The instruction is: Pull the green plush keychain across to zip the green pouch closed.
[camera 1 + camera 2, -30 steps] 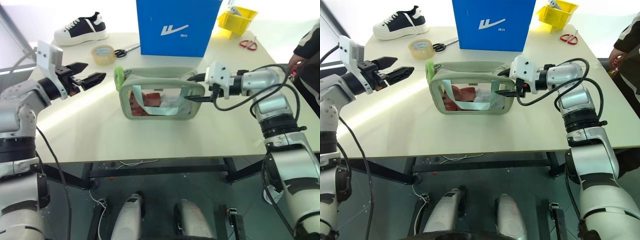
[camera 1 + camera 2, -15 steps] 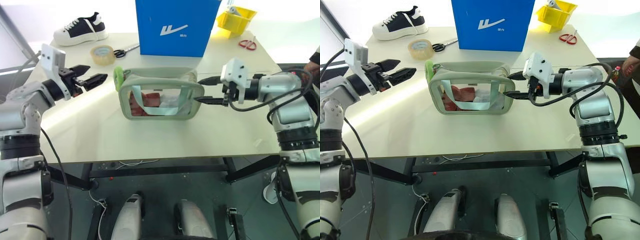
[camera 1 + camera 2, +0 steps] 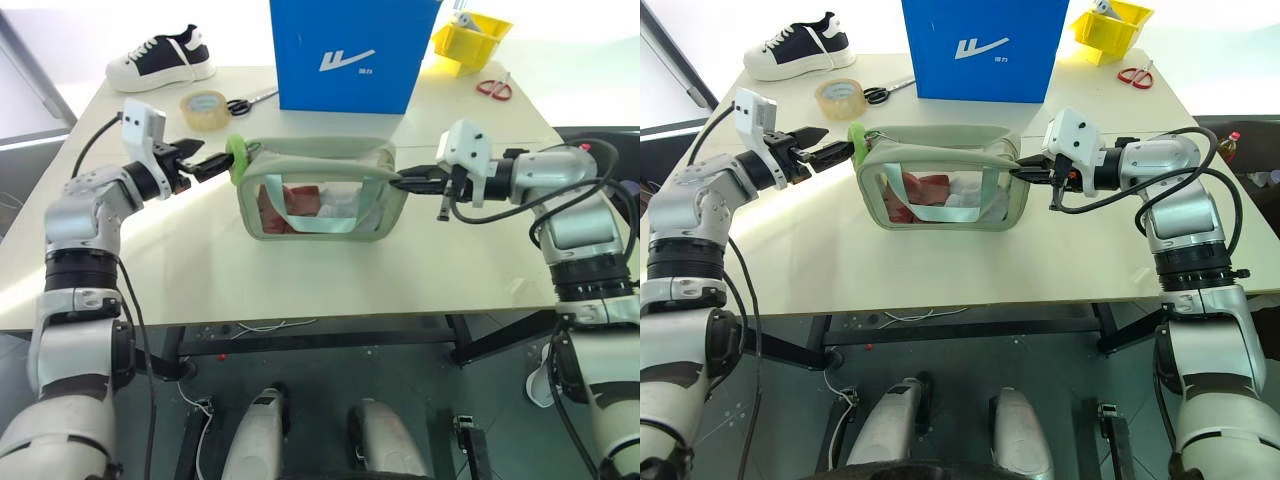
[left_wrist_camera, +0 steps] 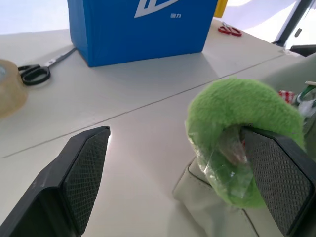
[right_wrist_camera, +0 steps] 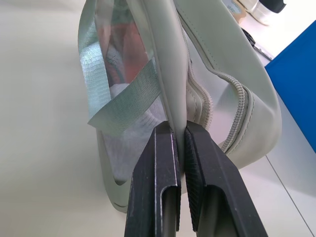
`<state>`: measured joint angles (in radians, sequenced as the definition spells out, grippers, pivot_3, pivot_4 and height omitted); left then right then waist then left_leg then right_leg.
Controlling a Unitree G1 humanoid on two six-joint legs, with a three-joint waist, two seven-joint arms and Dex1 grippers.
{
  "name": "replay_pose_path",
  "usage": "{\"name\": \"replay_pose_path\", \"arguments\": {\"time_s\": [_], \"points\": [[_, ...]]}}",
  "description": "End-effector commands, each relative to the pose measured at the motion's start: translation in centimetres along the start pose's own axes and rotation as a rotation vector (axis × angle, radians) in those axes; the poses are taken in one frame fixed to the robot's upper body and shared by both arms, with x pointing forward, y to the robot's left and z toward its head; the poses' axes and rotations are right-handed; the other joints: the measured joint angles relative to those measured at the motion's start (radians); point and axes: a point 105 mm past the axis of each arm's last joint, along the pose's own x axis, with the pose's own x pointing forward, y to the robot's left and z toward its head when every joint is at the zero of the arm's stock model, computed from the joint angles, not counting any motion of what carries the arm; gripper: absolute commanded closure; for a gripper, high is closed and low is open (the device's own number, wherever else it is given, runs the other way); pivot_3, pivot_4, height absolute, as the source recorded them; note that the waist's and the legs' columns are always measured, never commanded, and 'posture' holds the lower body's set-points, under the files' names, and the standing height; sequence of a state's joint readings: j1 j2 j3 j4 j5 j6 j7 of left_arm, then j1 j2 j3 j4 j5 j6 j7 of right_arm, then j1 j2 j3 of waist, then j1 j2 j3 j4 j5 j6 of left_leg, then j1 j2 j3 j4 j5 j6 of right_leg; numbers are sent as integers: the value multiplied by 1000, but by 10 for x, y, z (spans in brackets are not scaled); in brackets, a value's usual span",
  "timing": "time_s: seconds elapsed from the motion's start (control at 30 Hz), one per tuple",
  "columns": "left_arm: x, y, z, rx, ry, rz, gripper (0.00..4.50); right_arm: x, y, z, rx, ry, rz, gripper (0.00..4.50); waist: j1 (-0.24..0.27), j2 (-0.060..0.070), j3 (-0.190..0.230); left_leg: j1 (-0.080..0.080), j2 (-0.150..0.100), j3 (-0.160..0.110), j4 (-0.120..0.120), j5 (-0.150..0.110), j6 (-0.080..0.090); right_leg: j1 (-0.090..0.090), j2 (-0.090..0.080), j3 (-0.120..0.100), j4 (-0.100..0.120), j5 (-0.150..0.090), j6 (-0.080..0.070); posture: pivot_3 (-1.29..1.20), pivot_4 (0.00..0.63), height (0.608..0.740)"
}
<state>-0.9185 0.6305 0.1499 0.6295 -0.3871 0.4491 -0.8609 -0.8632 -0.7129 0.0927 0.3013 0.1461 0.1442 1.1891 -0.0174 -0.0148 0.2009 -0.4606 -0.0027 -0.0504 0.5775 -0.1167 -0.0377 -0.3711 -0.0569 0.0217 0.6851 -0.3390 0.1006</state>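
Observation:
The green pouch stands upright in the middle of the table, with red contents behind its clear window and its zipper running along the top. The green plush keychain hangs at the pouch's left end. My left gripper is open and level, its two fingers on either side of the keychain, which rests against one finger. My right gripper is shut on the pouch's right end, pinching the pale fabric rim between both pads.
A big blue box stands right behind the pouch. A tape roll, black scissors and a sneaker lie at the back left. A yellow bin and red scissors are at the back right.
My left gripper has moved in toward the pouch's left end and now straddles the keychain. My right gripper has closed onto the pouch's right end.

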Motion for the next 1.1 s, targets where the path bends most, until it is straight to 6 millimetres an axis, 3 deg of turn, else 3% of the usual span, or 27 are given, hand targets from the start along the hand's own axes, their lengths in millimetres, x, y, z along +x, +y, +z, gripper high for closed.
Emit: {"name": "replay_pose_path", "arguments": {"time_s": [0.03, 0.2, 0.33, 0.43, 0.63, 0.8, 0.9, 0.97, 1.1], "points": [[1, -3, 16, -21, -54, -45, 0, 0, -4, 14, -45, -34, -6, 4454, 0, 0, 0, 0, 0, 0, 0, 0, 0, 0, 0, 0, 0, 0, 0, 0, 150, 740], [6, -28, 11, -105, -44, -208, 0, 1, -4, 14, -49, -29, -9, 4454, -1, 0, 0, 0, 0, 0, 0, 0, 0, 0, 0, 0, 0, 0, 0, 0, 150, 740], [9, -31, 13, -113, -61, -215, 0, 2, -5, 15, -52, -32, -13, 4454, -1, 0, 0, 0, 0, 0, 0, 0, 0, 0, 0, 0, 0, 0, 0, 0, 150, 740], [5, -26, 23, -128, -101, -197, 1189, 2, -6, 15, -55, -33, -19, 4500, -2, 0, 0, 0, 0, 0, 0, 0, 0, 0, 0, 0, 0, 0, 0, 0, 150, 740], [-5, -25, 44, -96, -157, -189, 4362, 1, -7, 11, -58, -24, -29, 4500, -2, 0, 0, 0, 0, 0, 0, 0, 0, 0, 0, 0, 0, 0, 0, 0, 150, 740], [-7, -34, 64, -17, -180, -208, 4472, 2, -9, 11, -62, -21, -34, 4500, -1, 0, 0, 0, 0, 0, 0, 0, 0, 0, 0, 0, 1, 0, 0, 0, 150, 740], [3, -59, 71, 48, -174, -285, 4472, 2, -9, 10, -63, -22, -37, 4500, 0, 0, 0, 0, 0, 0, 0, 0, 0, 0, 0, 0, 1, 0, 0, 0, 150, 740], [11, -73, 70, 83, -156, -325, 4472, 2, -10, 10, -64, -22, -41, 4500, 1, 0, 0, 0, 0, 0, 0, 0, 0, 1, 0, 0, 1, 0, 0, 0, 150, 740], [22, -83, 50, 128, -80, -342, 4472, 2, -9, 10, -61, -23, -45, 4500, -1, 0, 0, 0, 0, 0, 1, 0, 0, 1, 0, 0, 1, 0, 0, 0, 150, 740]]}}
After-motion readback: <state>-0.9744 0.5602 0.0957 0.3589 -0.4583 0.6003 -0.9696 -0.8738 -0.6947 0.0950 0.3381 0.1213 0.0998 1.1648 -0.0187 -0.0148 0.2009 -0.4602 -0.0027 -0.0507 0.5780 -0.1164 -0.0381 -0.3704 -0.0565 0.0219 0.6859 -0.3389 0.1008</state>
